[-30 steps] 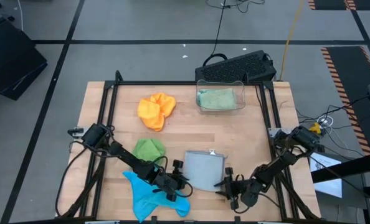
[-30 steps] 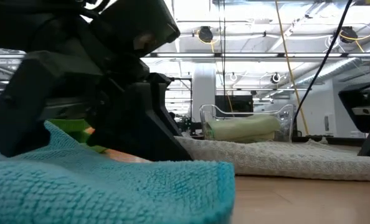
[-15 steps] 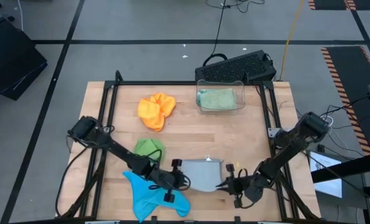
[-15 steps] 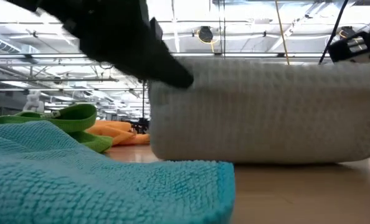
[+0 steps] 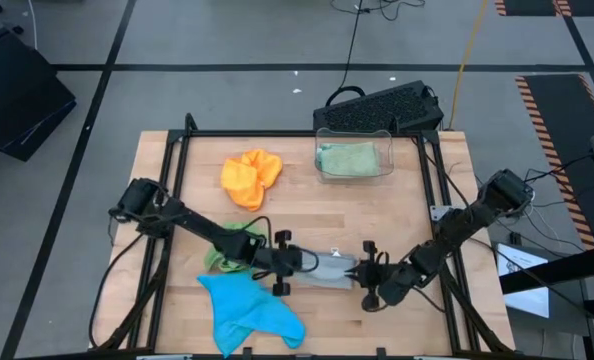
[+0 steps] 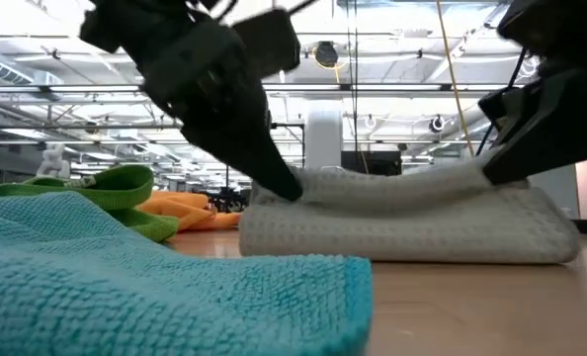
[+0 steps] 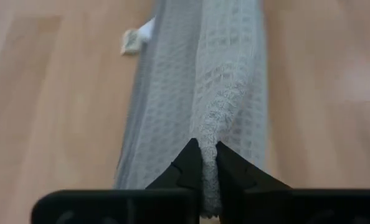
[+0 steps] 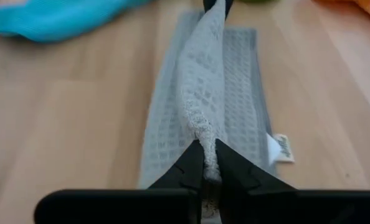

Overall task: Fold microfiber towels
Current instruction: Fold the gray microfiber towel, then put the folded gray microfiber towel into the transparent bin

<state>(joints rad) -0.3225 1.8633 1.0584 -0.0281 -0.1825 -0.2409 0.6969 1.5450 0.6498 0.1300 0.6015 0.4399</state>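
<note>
A grey waffle-weave towel (image 5: 333,272) lies as a narrow strip near the table's front, with a small white tag (image 8: 279,147). My left gripper (image 5: 311,265) is shut on its left end and my right gripper (image 5: 354,272) on its right end. One raised edge (image 8: 203,68) runs between them above the flat part. A blue towel (image 5: 247,310) lies at the near edge. A bright green towel (image 5: 229,252) sits partly under my left arm. An orange towel (image 5: 250,178) lies farther back, and a pale green one (image 5: 349,158) lies in a clear bin. My left gripper pinches the raised edge of the grey towel at its left end (image 7: 208,146) between its two fingers, slanting down from the table's left. The edge is lifted and sags toward the other gripper, while the lower layer (image 6: 402,237) rests on the table. My right gripper pinches the same raised edge at its right end (image 8: 207,140) between its two fingers, slanting down from the table's right. That end is held above the flat layer (image 8: 166,124), which lies on the table.
The clear bin (image 5: 355,140) stands at the back, right of centre, with a black case (image 5: 379,108) behind it. A dark frame (image 5: 177,150) rims the wooden table. Bare wood shows mid-table between the orange towel and the grey one.
Both grippers have risen and gone toward the table's far edge with the grey towel's near edge. The towel lay spread flat; its near part has been lifted and carried over the far part, which stayed on the table, so that it now shows as a narrow strip.
</note>
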